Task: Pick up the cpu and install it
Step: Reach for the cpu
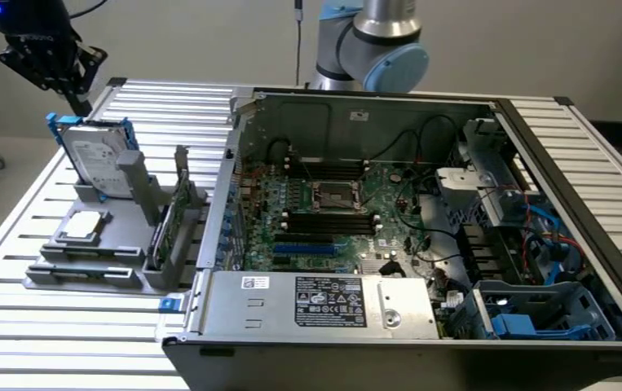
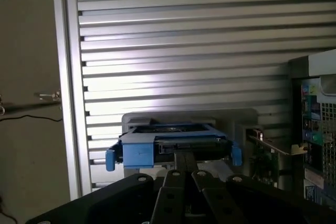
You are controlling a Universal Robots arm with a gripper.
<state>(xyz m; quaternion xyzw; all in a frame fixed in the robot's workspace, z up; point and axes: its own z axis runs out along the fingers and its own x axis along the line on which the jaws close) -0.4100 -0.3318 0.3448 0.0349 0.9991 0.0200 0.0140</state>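
Note:
The cpu point(image 1: 82, 226), a small square chip with a silver top, lies flat on the grey fixture point(image 1: 88, 273) at the exterior view's left. My gripper point(image 1: 79, 103) hangs above and behind it, over the upright hard drive with blue brackets point(image 1: 99, 155), shut and holding nothing. In the wrist view the two fingers point(image 2: 178, 167) are pressed together, with the hard drive point(image 2: 168, 148) straight beyond them. The dark square socket frame point(image 1: 330, 195) sits in the middle of the motherboard inside the open computer case point(image 1: 571, 147).
An expansion card point(image 1: 169, 220) stands on edge in the fixture between the cpu and the case wall. A power supply point(image 1: 322, 301) fills the case's near side, and cables and blue drive cages point(image 1: 539, 309) crowd the exterior view's right. The slatted aluminium table point(image 1: 60, 334) ends at the exterior view's left.

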